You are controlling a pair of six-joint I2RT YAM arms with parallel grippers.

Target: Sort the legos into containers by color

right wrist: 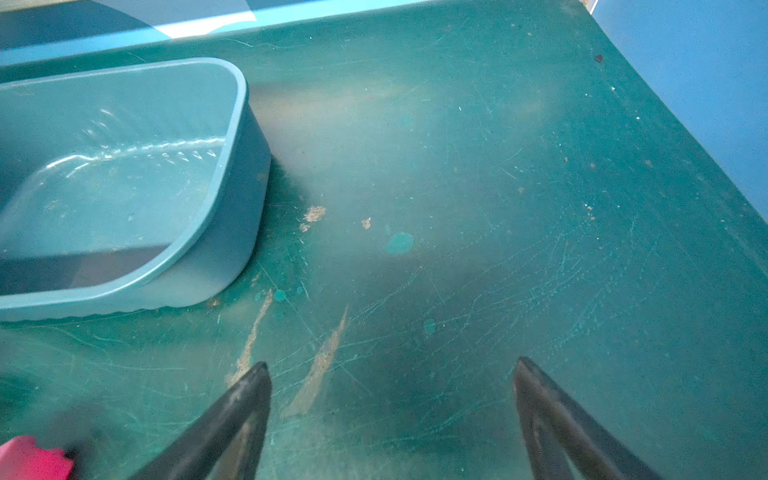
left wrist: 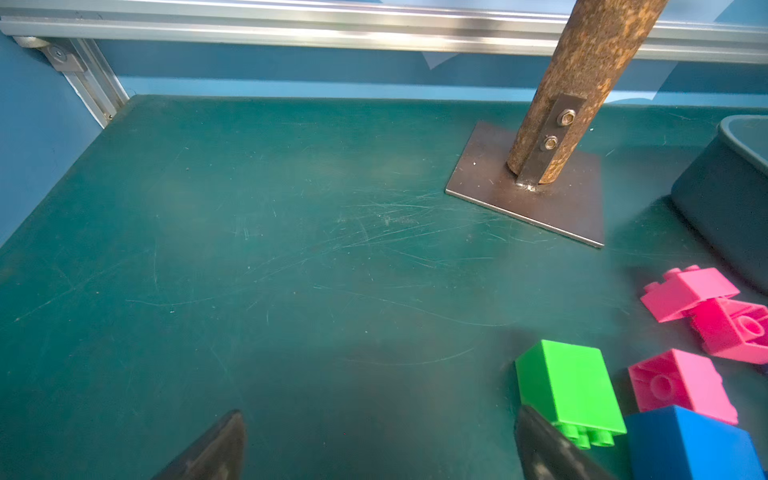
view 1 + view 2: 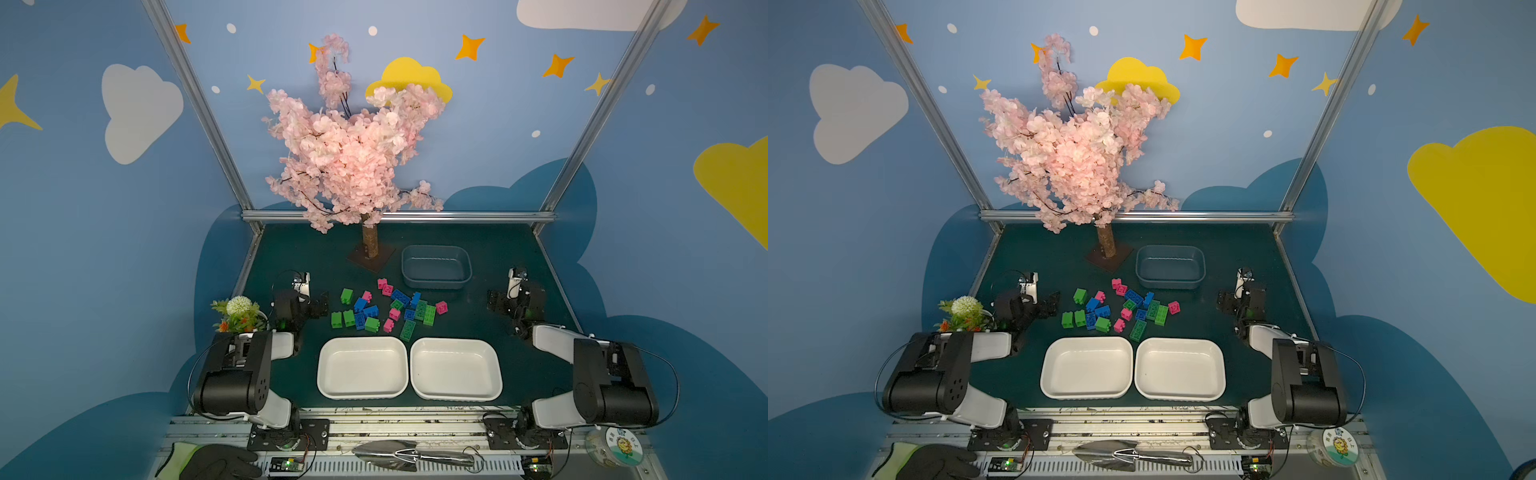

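Fingers (image 2: 216, 449) of the left gripper (image 2: 380, 415) stood spread wide with nothing between them. The right gripper (image 1: 390, 363) was likewise wide and empty, and both hung low over the mat (image 3: 291, 257). That dark green mat was scratched all over, with brownish scuffs by the right gripper. Blue walls (image 3: 498, 124) painted with clouds and stars closed the room, and an aluminium frame (image 3: 478, 216) ran along the far edge. A pink blossom tree (image 3: 349, 145) rose from a metal base plate (image 2: 540, 208) at the far middle.

The legos (image 3: 388, 309) lay scattered mid-table between the two grippers. A green brick (image 2: 569, 382) sat just beside one left fingertip; whether it touched could not be told. A pink brick (image 1: 29, 459) lay near the right gripper, apart from it. All were small studded bricks in green, blue and pink, some tipped over. Two white trays (image 3: 361, 340) sat side by side at the near edge, empty. The grey-blue tub (image 3: 436, 282), also empty, stood to the far right of the pile.
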